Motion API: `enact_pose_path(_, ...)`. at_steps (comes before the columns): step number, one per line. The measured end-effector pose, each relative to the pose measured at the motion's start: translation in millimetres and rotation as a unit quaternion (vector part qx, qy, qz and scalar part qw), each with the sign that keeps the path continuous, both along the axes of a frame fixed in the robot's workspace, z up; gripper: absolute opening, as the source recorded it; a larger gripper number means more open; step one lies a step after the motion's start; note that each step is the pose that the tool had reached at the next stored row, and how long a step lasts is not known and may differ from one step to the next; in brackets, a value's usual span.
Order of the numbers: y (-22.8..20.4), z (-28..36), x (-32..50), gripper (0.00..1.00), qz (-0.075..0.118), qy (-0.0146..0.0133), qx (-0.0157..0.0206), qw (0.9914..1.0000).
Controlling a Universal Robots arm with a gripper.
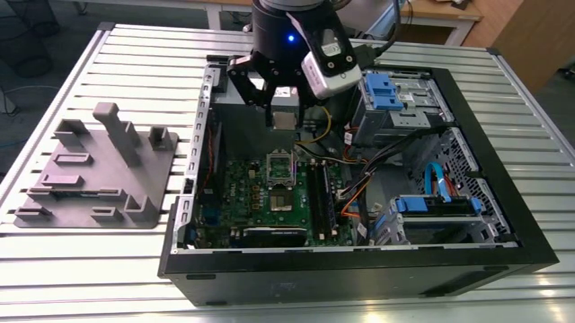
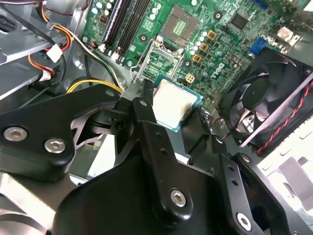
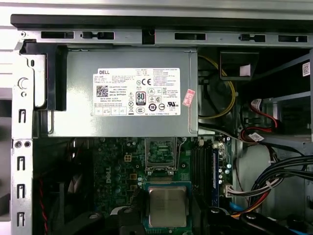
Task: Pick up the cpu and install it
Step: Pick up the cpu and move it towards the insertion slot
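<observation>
Tool (image 2: 174, 101) clamped on cpu (image 2: 168, 105) edges, held above green motherboard (image 2: 230, 36), inside open computer case (image 1: 359, 269)

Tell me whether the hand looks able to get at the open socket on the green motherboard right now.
Probably yes. The hand, shut on the square silver-topped cpu, hangs above the green motherboard in the open black case. The socket lies uncovered, its silver metal frame flipped back.
</observation>
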State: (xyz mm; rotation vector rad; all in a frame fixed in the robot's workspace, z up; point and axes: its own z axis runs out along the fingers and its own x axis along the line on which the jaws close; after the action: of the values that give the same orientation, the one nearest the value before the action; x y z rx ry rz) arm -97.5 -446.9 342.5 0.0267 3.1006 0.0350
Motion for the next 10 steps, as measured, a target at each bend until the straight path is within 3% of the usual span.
enact_pose_path(6,0.0,-0.6,0.1,0.47,0.000,-0.0001,0.0002,1.00000)
enact_pose_path(10,-0.5,-5.7,0.1,0.47,0.000,0.0000,0.0000,1.00000)
